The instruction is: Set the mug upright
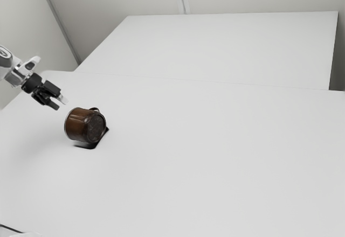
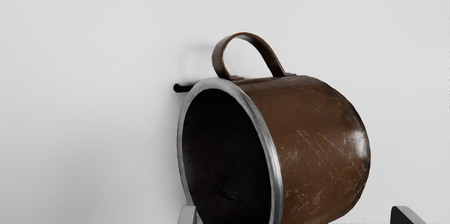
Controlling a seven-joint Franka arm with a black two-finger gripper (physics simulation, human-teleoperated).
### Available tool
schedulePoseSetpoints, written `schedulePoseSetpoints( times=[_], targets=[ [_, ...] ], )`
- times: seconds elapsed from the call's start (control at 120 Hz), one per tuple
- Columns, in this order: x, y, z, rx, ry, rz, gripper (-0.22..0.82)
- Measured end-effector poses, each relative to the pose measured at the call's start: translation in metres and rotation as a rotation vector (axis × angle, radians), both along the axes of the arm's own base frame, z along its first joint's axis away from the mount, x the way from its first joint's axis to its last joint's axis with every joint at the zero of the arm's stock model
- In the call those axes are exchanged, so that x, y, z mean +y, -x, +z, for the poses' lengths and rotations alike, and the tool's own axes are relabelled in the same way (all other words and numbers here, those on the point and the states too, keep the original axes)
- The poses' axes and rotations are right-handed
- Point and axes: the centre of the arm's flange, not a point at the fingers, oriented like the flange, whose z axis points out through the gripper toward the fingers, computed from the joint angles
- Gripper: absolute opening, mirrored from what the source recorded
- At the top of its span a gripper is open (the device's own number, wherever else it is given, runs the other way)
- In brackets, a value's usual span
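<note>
The mug [image 1: 83,125] lies on its side on the white table [image 1: 215,161], its mouth turned toward the arm, its base toward the exterior view's right, and its strap handle [image 2: 218,55] on the side away from the camera in the exterior view. The gripper [image 1: 60,104] hangs just off the mouth end, above the tabletop, with its two fingers spread wide and nothing held between them; in the wrist view one fingertip overlaps the metal rim [image 2: 275,167] while the other lies beyond the base, though contact with either end cannot be made out. The righting is still owed, and the step in hand looks to be getting a hold on the mug. That calls for bringing the fingers down around a part they can truly pinch, such as the wall at the rim, then closing and swinging the mouth upward until the base sits flat. The round body could roll if pushed from one side, and the handle may catch on a finger during the turn. A thin dark shape [image 1: 102,136] shows beneath the mug, object or shadow being hard to say; if solid, it could keep the base from settling level. Otherwise nothing seems to bar the way.
</note>
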Motion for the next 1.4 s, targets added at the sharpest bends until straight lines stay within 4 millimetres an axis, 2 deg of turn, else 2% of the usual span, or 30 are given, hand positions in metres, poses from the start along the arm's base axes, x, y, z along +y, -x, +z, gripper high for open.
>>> schedulePoseSetpoints(
  times=[0.292,0.7,0.9,0.967,1.183,1.4],
  targets=[
    [0.020,0.003,-0.036,-0.019,0.087,-0.029,0.60],
    [0.003,0.003,-0.065,-0.022,0.259,-0.068,0.60],
    [-0.007,0.007,-0.085,-0.004,0.384,-0.072,0.60],
    [-0.010,0.007,-0.086,0.000,0.410,-0.077,0.54],
    [-0.015,0.008,-0.085,0.005,0.447,-0.087,0.19],
    [-0.017,0.010,-0.079,0.008,0.463,-0.098,-0.02]
  ],
)
